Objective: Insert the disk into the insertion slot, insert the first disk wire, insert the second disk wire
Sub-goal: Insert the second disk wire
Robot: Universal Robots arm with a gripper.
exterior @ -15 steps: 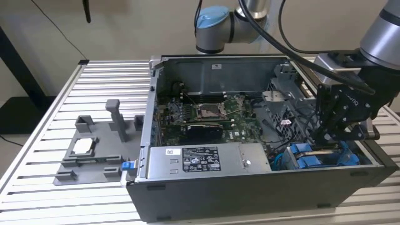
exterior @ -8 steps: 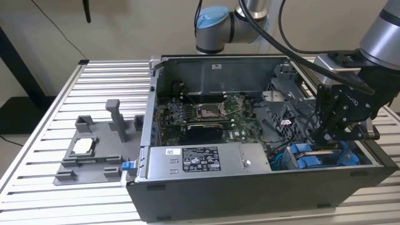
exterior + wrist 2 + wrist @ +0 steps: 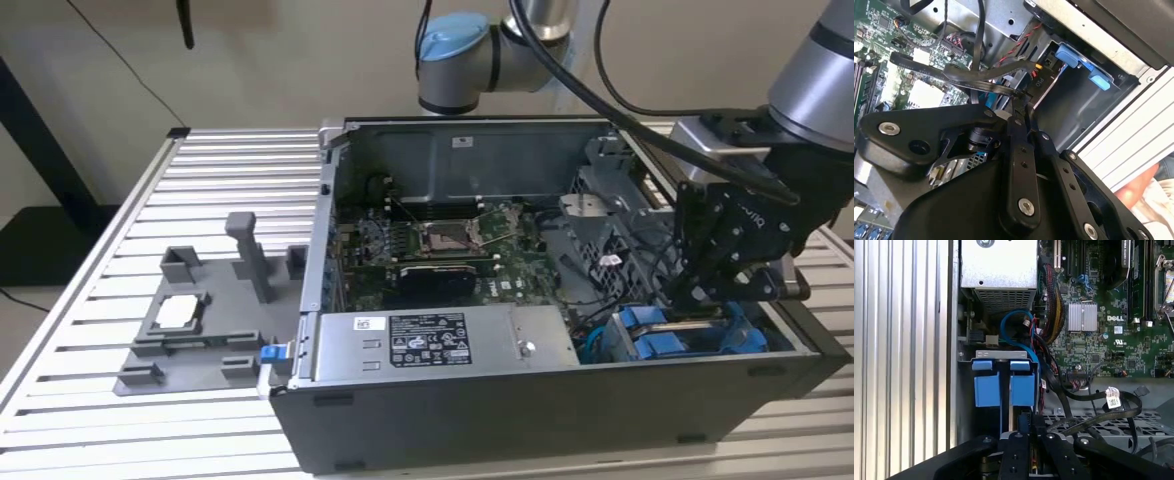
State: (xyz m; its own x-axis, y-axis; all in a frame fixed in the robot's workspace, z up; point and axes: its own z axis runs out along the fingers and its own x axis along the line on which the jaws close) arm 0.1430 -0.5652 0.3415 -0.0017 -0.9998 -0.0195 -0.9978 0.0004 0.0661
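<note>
Disk (image 3: pixel 667 338) sits down in the insertion slot (image 3: pixel 1001 354), blue carrier tabs up, at the exterior view's right of the computer case (image 3: pixel 534 400). Hand (image 3: pixel 1024 426) hangs low just beside it, narrow, pinching what looks like the plug of a black disk wire (image 3: pixel 974 82). Cable's floppy, plug's small and stiff. I'd grip the plug body squarely, never the cord.

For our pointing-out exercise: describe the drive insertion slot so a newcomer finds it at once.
Find the open black computer case on the slatted table. Look inside its near corner at the exterior view's right, beside the labelled silver box. The insertion slot is the grey bay there, marked by two bright blue plastic tabs, unlike the green motherboard behind.
</note>
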